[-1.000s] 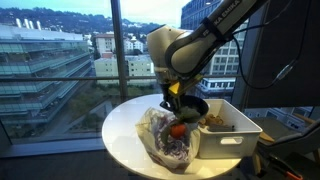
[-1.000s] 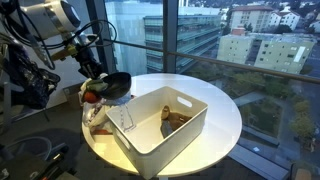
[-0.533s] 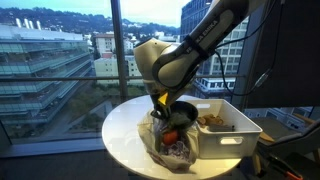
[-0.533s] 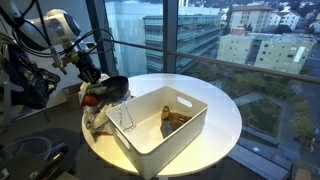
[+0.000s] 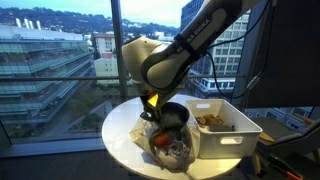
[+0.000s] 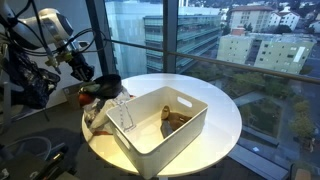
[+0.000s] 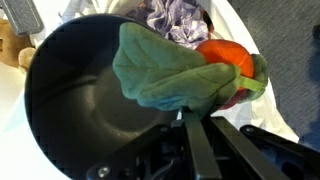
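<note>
My gripper is shut on the rim of a black bowl. It holds the bowl well above the table in both exterior views. In the wrist view a green cloth-like thing overlaps the bowl's rim at the fingers. An orange thing lies just beyond it. I cannot tell whether the green thing rests in the bowl. Both lie by a crumpled white and purple bag, which also shows under the bowl in an exterior view.
A white rectangular bin with brown items stands beside the bag on the round white table. It also shows in an exterior view. Large windows stand behind the table. Cables and equipment stand by the arm's base.
The arm has carried the black bowl away from the white bin, over the bag toward the table's edge. The grip on the rim is unchanged.
</note>
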`<state>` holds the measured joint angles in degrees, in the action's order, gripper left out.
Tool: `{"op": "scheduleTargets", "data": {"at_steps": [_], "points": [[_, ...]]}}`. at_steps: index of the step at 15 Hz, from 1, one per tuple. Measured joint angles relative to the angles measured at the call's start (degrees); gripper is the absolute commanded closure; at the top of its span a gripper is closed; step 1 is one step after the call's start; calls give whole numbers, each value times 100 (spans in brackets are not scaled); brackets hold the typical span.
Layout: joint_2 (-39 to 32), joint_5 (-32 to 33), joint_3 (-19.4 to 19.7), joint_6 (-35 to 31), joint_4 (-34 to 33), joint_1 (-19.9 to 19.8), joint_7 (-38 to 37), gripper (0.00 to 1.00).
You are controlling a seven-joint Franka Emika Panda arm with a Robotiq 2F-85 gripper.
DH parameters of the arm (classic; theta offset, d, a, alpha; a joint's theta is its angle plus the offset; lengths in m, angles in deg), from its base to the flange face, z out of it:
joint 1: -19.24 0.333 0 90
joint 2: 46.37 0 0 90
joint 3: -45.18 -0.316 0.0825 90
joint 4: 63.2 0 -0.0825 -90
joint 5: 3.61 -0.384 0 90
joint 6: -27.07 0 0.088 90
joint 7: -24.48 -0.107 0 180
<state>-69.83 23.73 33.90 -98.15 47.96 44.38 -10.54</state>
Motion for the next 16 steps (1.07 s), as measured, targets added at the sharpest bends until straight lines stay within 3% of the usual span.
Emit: {"op": "scheduleTargets", "data": {"at_steps": [6,11,16], "points": [[-309,-817,68,-513,-74,-160,346,98],[-629,-872,396,-1186,-82,-196,474,95],[-642,-872,793,-1420,-77,-258,489,95]]}}
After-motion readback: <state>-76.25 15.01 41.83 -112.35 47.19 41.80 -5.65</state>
